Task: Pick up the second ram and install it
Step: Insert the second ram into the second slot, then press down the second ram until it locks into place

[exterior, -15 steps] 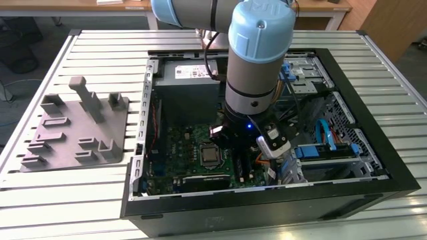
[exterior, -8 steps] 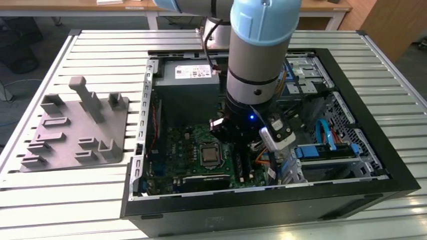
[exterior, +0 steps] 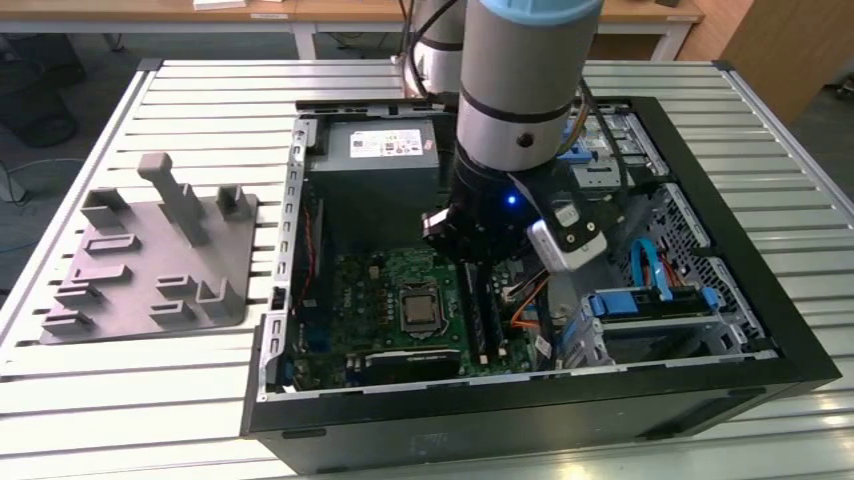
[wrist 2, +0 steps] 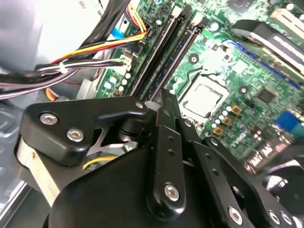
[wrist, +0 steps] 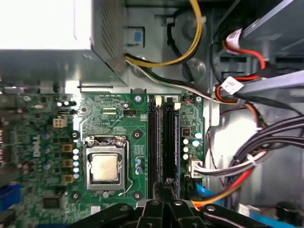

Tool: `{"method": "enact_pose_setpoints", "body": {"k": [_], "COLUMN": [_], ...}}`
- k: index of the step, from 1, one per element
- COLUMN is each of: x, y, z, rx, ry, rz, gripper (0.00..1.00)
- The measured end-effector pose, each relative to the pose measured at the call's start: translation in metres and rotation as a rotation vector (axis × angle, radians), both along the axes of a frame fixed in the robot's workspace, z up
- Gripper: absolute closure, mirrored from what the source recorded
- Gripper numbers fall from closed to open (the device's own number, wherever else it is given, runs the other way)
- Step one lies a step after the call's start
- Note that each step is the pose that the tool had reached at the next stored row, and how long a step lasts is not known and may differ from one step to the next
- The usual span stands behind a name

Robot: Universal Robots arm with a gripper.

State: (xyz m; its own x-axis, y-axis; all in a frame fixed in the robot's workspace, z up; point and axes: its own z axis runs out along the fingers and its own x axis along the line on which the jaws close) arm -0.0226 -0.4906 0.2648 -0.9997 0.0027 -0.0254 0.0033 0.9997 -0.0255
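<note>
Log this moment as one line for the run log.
end effector: low inside PC case, over memory slots | grip: unclear | second ram: not discernible | holder block: on table, outside case

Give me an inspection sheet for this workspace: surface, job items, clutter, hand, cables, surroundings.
Surface: slatted metal table, carrying an open computer case.
Job items: a memory stick stands in one of the black slots beside the processor socket in the first wrist view; whether it is fully seated cannot be told.
Clutter: grey holder block on the table at the exterior view's left; its pegs look empty.
Hand: the hand is low over the near end of the slots; the fingers are almost shut.
Cables: bundled black wires, red and yellow leads along the case wall.
Surroundings: wooden desks behind the table.
</note>
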Motion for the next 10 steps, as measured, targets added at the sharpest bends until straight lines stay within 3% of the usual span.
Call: {"method": "enact_pose_setpoints", "body": {"k": [10], "x": [0.0], "y": [0.0], "z": [0.0024], "rx": [0.0006], "ry": [0.0], "rz": [0.0], "gripper": [0.9]}}
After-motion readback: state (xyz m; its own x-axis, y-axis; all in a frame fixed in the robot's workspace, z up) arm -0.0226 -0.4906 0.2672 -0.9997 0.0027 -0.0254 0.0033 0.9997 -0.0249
